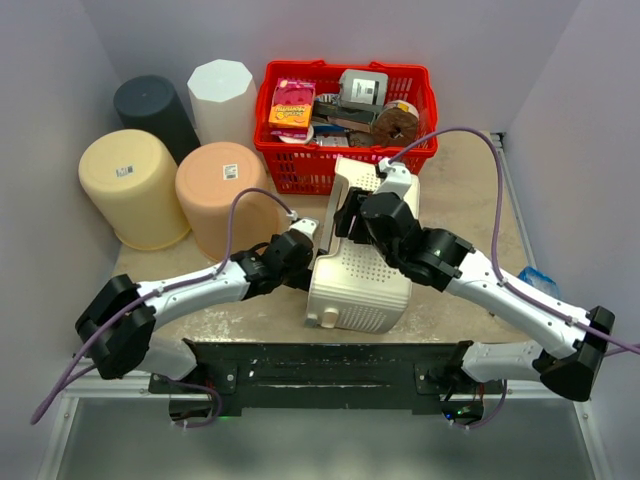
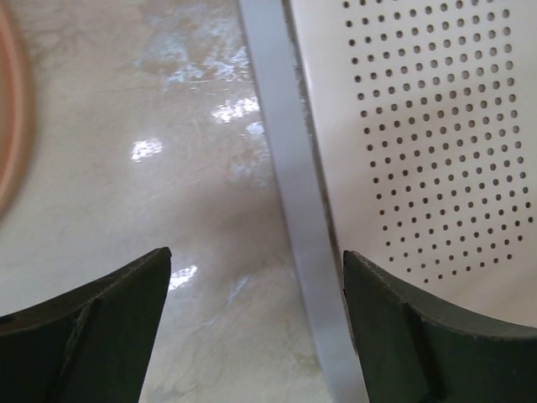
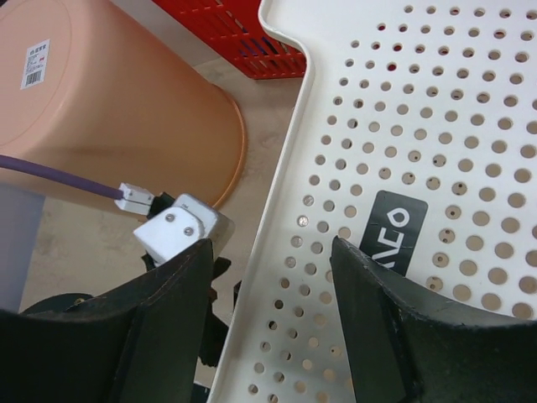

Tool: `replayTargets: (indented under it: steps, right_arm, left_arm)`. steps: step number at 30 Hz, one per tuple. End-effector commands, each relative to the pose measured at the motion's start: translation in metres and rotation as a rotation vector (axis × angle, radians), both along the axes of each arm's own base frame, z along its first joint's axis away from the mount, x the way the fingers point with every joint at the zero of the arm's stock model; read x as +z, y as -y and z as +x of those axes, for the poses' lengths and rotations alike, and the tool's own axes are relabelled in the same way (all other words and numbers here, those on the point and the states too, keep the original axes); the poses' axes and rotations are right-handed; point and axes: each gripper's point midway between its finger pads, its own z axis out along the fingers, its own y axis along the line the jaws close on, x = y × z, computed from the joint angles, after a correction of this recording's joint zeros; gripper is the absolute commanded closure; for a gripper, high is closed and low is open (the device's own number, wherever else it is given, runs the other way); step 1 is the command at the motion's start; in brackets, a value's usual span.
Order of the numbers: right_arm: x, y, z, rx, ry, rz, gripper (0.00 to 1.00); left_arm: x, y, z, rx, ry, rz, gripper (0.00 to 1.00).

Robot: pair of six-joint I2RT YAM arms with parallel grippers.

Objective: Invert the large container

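Plain, pale lilac-grey walls (image 1: pixel 50 80) enclose the beige marbled stone counter (image 1: pixel 470 180) at the left, back and right. The counter's surface is glossy, and white glints of light (image 2: pixel 235 109) lie on it.

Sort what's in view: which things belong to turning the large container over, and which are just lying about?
Job in hand:
large white perforated plastic container
left gripper
right gripper

Lying about:
red plastic basket
peach plastic tub
cream plastic tub
dark grey plastic tub
white plastic tub
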Motion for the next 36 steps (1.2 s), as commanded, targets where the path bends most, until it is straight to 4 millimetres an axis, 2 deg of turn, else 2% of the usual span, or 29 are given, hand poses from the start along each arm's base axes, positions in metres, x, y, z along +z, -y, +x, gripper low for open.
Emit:
replayTargets:
  steps: [1,9,11,12,14,15,17,18,22,24,29,36]
  right_arm:
    - [-0.090,0.038,-0.041,0.031,-0.273,-0.272,0.36]
    - [-0.060,0.034,-0.043,0.052,-0.217,-0.180,0.34]
    - [-0.052,0.033,-0.043,0.056,-0.199,-0.158,0.33]
    - [-0.044,0.033,-0.043,0.062,-0.181,-0.132,0.33]
    - [-0.039,0.033,-0.044,0.067,-0.168,-0.117,0.33]
    - [-0.035,0.035,-0.044,0.065,-0.155,-0.109,0.32]
    - [-0.034,0.037,-0.044,0.060,-0.152,-0.115,0.32]
    - [-0.036,0.038,-0.044,0.061,-0.155,-0.127,0.32]
    - [-0.042,0.036,-0.045,0.067,-0.172,-0.141,0.32]
    - [-0.043,0.035,-0.045,0.068,-0.177,-0.137,0.31]
    - [-0.037,0.034,-0.045,0.075,-0.159,-0.119,0.32]
    - [-0.033,0.039,-0.046,0.068,-0.148,-0.118,0.33]
  left_arm:
    - [0.047,-0.016,0.013,0.074,0.121,0.002,0.12]
    - [0.102,-0.039,0.010,0.133,0.217,-0.038,0.08]
    - [0.121,-0.039,0.009,0.132,0.248,-0.087,0.07]
    - [0.126,-0.037,0.006,0.113,0.253,-0.105,0.07]
    - [0.130,-0.036,0.002,0.088,0.257,-0.132,0.06]
    - [0.128,-0.035,-0.001,0.075,0.244,-0.137,0.06]
    - [0.107,-0.040,-0.008,0.073,0.202,-0.105,0.07]
    - [0.086,-0.043,-0.015,0.067,0.158,-0.078,0.08]
    - [0.038,-0.051,-0.035,0.043,0.032,-0.007,0.13]
    - [0.025,-0.051,-0.040,0.034,0.001,0.003,0.14]
    - [0.012,-0.040,-0.039,0.005,-0.020,-0.013,0.14]
    - [-0.019,-0.028,-0.040,-0.026,-0.085,0.012,0.26]
